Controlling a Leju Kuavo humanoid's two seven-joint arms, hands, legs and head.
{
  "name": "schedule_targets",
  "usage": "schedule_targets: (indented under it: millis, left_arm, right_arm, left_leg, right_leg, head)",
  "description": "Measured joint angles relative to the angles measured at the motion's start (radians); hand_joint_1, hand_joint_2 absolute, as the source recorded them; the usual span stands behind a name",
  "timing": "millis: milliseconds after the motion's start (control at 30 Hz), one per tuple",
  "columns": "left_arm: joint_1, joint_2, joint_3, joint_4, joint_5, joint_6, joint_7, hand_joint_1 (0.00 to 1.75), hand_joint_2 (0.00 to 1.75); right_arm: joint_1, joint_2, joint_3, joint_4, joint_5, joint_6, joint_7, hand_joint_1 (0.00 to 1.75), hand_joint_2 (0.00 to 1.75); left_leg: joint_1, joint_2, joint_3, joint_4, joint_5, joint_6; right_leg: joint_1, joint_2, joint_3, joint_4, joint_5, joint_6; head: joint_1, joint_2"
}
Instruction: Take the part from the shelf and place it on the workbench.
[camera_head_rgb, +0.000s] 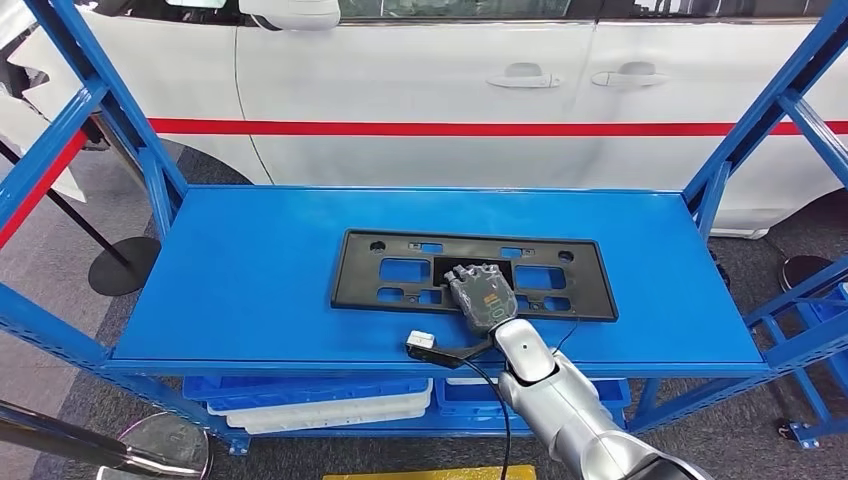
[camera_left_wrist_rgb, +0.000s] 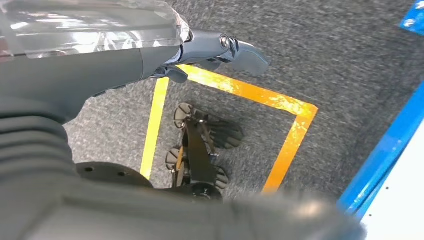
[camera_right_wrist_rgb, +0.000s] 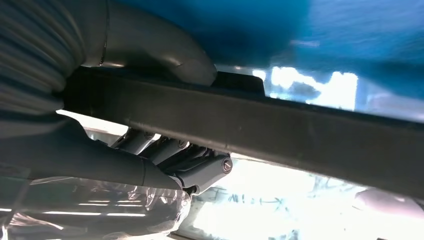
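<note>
Shelf (camera_head_rgb: 250, 290), blue, has the black part (camera_head_rgb: 380, 270) held just above its top board. The right hand (camera_head_rgb: 480, 296) lies over the part's near edge; the right wrist view shows its thumb on one face and its fingers (camera_right_wrist_rgb: 195, 167) on the other, grasping the part's rim. The left hand (camera_left_wrist_rgb: 150, 55) hangs above grey floor (camera_left_wrist_rgb: 325, 55) with yellow tape (camera_left_wrist_rgb: 260, 95), fingers released, holding nothing.

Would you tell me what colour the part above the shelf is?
Black; the part shows best in the head view.
</note>
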Motion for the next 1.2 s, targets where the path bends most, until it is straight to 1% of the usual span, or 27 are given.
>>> schedule_targets:
  millis: [33,100,167,200,267,300,333,367,400,433,467,533,600,633,667,700,767,800,833,867,900,933,1000,1033,1133,1167,1200]
  left_arm:
    - [0.0,0.0,0.0,0.0,-0.003,0.0,-0.005,0.0,1.75]
    - [0.0,0.0,-0.001,0.0,-0.005,0.002,-0.007,0.0,1.75]
    - [0.0,0.003,-0.001,0.0,-0.007,0.003,-0.008,0.0,1.75]
    - [0.0,0.004,-0.002,0.0,-0.007,0.004,-0.009,0.0,1.75]
    - [0.001,0.004,-0.002,0.0,-0.006,0.004,-0.014,0.0,1.75]
    - [0.002,0.004,-0.002,0.0,-0.004,0.003,-0.019,0.0,1.75]
    - [0.004,0.005,-0.002,0.0,0.0,0.001,-0.024,0.0,1.75]
    - [0.005,0.006,-0.002,0.0,0.003,-0.002,-0.028,0.0,1.75]
    - [0.005,0.008,-0.002,0.0,0.004,-0.004,-0.03,0.0,1.75]
    - [0.004,0.009,-0.002,0.0,0.005,-0.007,-0.03,0.0,1.75]
    - [0.001,0.01,-0.002,0.0,0.005,-0.01,-0.03,0.0,1.75]
    - [-0.002,0.01,-0.002,0.0,0.006,-0.018,-0.032,0.0,1.75]
    - [-0.001,0.01,-0.002,0.0,0.006,-0.028,-0.034,0.0,1.75]
    - [0.0,0.01,-0.002,0.0,0.006,-0.033,-0.033,0.0,1.75]
    - [0.0,0.011,-0.002,0.0,0.006,-0.036,-0.031,0.0,1.75]
    - [-0.001,0.012,-0.002,0.0,0.007,-0.039,-0.03,0.0,1.75]
    - [-0.001,0.013,-0.001,0.0,0.011,-0.042,-0.029,0.0,1.75]
    - [0.0,0.013,-0.001,0.0,0.014,-0.043,-0.03,0.0,1.75]
    - [0.0,0.013,-0.001,0.0,0.018,-0.043,-0.033,0.0,1.75]
    - [0.001,0.013,0.0,0.0,0.022,-0.043,-0.038,0.0,1.75]
    - [0.0,0.013,0.0,0.0,0.025,-0.043,-0.044,0.0,1.75]
    - [0.0,0.012,0.0,0.0,0.027,-0.043,-0.051,0.0,1.75]
    - [-0.001,0.01,0.001,0.0,0.028,-0.043,-0.06,0.0,1.75]
    - [-0.001,0.009,0.001,0.0,0.028,-0.041,-0.061,0.0,1.75]
    - [-0.002,0.009,0.001,0.0,0.027,-0.029,-0.058,0.0,1.75]
    - [-0.002,0.01,0.001,0.0,0.026,-0.025,-0.057,0.0,1.75]
    - [-0.003,0.01,0.001,0.0,0.026,-0.023,-0.056,0.0,1.75]
  right_arm:
    - [0.0,0.0,-0.004,-0.003,-0.01,-0.008,-0.015,1.73,1.75]
    - [0.001,0.001,-0.01,-0.011,-0.023,-0.016,-0.03,1.73,1.75]
    - [0.001,0.002,-0.014,-0.022,-0.031,-0.017,-0.037,1.73,1.75]
    - [0.002,0.003,-0.016,-0.029,-0.038,-0.018,-0.043,1.73,1.75]
    - [0.013,0.005,-0.023,-0.051,-0.113,-0.018,-0.105,1.73,1.75]
    - [0.024,0.006,-0.03,-0.076,-0.187,-0.011,-0.169,1.73,1.75]
    - [0.038,0.005,-0.039,-0.118,-0.305,0.003,-0.262,1.73,1.75]
    - [0.053,0.004,-0.047,-0.176,-0.444,0.022,-0.359,1.73,1.75]
    - [0.065,0.003,-0.052,-0.238,-0.584,0.043,-0.434,1.73,1.75]
    - [0.075,0.002,-0.055,-0.299,-0.718,0.063,-0.487,1.73,1.75]
    - [0.081,0.002,-0.058,-0.352,-0.817,0.084,-0.513,1.73,1.75]
    - [0.102,-0.001,-0.067,-0.438,-0.95,0.147,-0.562,1.73,1.75]
    - [0.143,-0.014,-0.07,-0.558,-1.129,0.289,-0.647,1.73,1.75]
    - [0.169,-0.024,-0.066,-0.641,-1.259,0.391,-0.677,1.73,1.75]
    - [0.194,-0.033,-0.062,-0.736,-1.396,0.507,-0.689,1.73,1.75]
    - [0.216,-0.039,-0.063,-0.827,-1.522,0.628,-0.689,1.73,1.75]
    - [0.254,-0.033,-0.085,-0.993,-1.719,0.881,-0.69,1.73,1.75]
    - [0.269,-0.024,-0.1,-1.057,-1.788,0.982,-0.69,1.73,1.75]
    - [0.282,-0.014,-0.112,-1.114,-1.845,1.062,-0.69,1.73,1.75]
    - [0.292,-0.006,-0.119,-1.157,-1.89,1.111,-0.69,1.73,1.75]
    - [0.297,-0.001,-0.121,-1.191,-1.931,1.14,-0.689,1.73,1.75]
    - [0.298,0.002,-0.119,-1.219,-1.967,1.158,-0.686,1.73,1.75]
    - [0.296,0.003,-0.108,-1.248,-2.032,1.172,-0.675,1.73,1.75]
    - [0.295,0.003,-0.1,-1.253,-2.061,1.179,-0.665,1.73,1.75]
    - [0.298,0.003,-0.07,-1.249,-2.106,1.212,-0.642,1.73,1.75]
    - [0.3,0.003,-0.059,-1.247,-2.105,1.221,-0.64,1.73,1.75]
    - [0.302,0.003,-0.048,-1.245,-2.101,1.227,-0.638,1.73,1.75]
  left_leg:
    - [0.0,0.0,0.0,0.0,0.0,-0.007]
    - [0.002,0.0,0.0,-0.001,-0.002,-0.019]
    - [0.003,0.002,-0.013,0.034,-0.029,-0.027]
    - [0.003,0.002,-0.03,0.075,-0.054,-0.029]
    - [0.004,0.003,-0.089,0.204,-0.116,-0.033]
    - [0.005,0.003,-0.112,0.254,-0.132,-0.035]
    - [0.006,0.003,-0.122,0.276,-0.13,-0.037]
    - [0.007,0.004,-0.108,0.25,-0.107,-0.039]
    - [0.009,0.005,-0.079,0.192,-0.073,-0.041]
    - [0.011,0.007,-0.045,0.125,-0.045,-0.042]
    - [0.013,0.006,-0.018,0.071,-0.028,-0.039]
    - [0.012,0.002,0.002,0.03,-0.025,-0.025]
    - [0.009,-0.002,-0.001,0.03,-0.02,-0.008]
    - [0.007,-0.002,-0.004,0.03,-0.017,-0.001]
    - [0.006,-0.002,-0.007,0.029,-0.014,0.005]
    - [0.006,-0.002,-0.012,0.029,-0.011,0.009]
    - [0.003,-0.002,-0.019,0.029,-0.009,0.014]
    - [0.002,-0.002,-0.021,0.029,-0.009,0.015]
    - [0.0,-0.003,-0.022,0.029,-0.009,0.015]
    - [-0.002,-0.005,-0.021,0.029,-0.009,0.015]
    - [-0.005,-0.007,-0.02,0.029,-0.01,0.015]
    - [-0.007,-0.008,-0.019,0.029,-0.01,0.015]
    - [-0.01,-0.009,-0.019,0.028,-0.01,0.011]
    - [-0.009,-0.009,-0.02,0.027,-0.009,0.007]
    - [-0.009,-0.008,-0.021,0.021,-0.005,-0.009]
    - [-0.011,-0.007,-0.025,0.03,-0.017,-0.013]
    - [-0.012,-0.005,-0.036,0.06,-0.042,-0.017]
  right_leg:
    - [0.004,0.0,0.023,-0.052,0.017,-0.007]
    - [0.004,-0.001,0.024,-0.058,0.021,-0.015]
    - [-0.001,-0.003,0.031,-0.071,0.027,-0.027]
    - [-0.003,-0.005,0.033,-0.075,0.03,-0.031]
    - [0.0,-0.006,0.033,-0.075,0.029,-0.035]
    - [0.001,-0.006,0.034,-0.075,0.029,-0.036]
    - [0.001,-0.005,0.034,-0.073,0.028,-0.035]
    - [0.001,-0.002,0.035,-0.07,0.026,-0.034]
    - [-0.001,0.001,0.035,-0.065,0.023,-0.031]
    - [-0.001,0.005,0.035,-0.058,0.019,-0.026]
    - [0.001,0.008,0.034,-0.05,0.013,-0.02]
    - [0.006,0.01,0.031,-0.04,0.006,-0.009]
    - [0.005,0.01,0.028,-0.037,0.007,0.0]
    - [0.001,0.009,0.023,-0.029,0.001,0.005]
    - [-0.002,0.008,0.011,-0.005,-0.016,0.01]
    - [-0.004,0.006,-0.011,0.039,-0.045,0.015]
    - [-0.005,0.004,-0.074,0.172,-0.114,0.02]
    - [-0.004,0.004,-0.102,0.229,-0.134,0.02]
    - [-0.004,0.004,-0.117,0.257,-0.134,0.018]
    - [-0.003,0.004,-0.113,0.246,-0.116,0.014]
    - [-0.001,0.004,-0.09,0.193,-0.081,0.006]
    - [0.003,0.005,-0.056,0.118,-0.044,-0.006]
    - [0.013,0.003,-0.002,0.001,0.003,-0.028]
    - [0.017,0.001,0.007,-0.023,0.009,-0.034]
    - [0.016,-0.004,0.009,-0.043,0.021,-0.036]
    - [0.011,-0.007,0.012,-0.055,0.029,-0.038]
    - [0.007,-0.01,0.013,-0.066,0.036,-0.039]
  head:
    - [0.0,0.0]
    - [0.0,0.0]
    - [0.0,0.0]
    - [0.0,0.0]
    - [0.0,0.0]
    - [0.0,0.0]
    - [0.0,0.0]
    - [0.0,0.0]
    - [0.0,0.0]
    - [0.0,0.0]
    - [0.0,0.0]
    - [0.0,0.0]
    - [0.0,0.0]
    - [0.0,0.0]
    - [0.0,0.0]
    - [0.0,0.0]
    - [0.0,0.0]
    - [0.0,0.0]
    - [0.0,0.0]
    - [0.0,0.0]
    - [0.0,0.0]
    - [0.0,0.0]
    - [0.0,0.0]
    - [0.0,0.0]
    - [0.0,0.0]
    - [0.0,0.0]
    - [0.0,0.0]
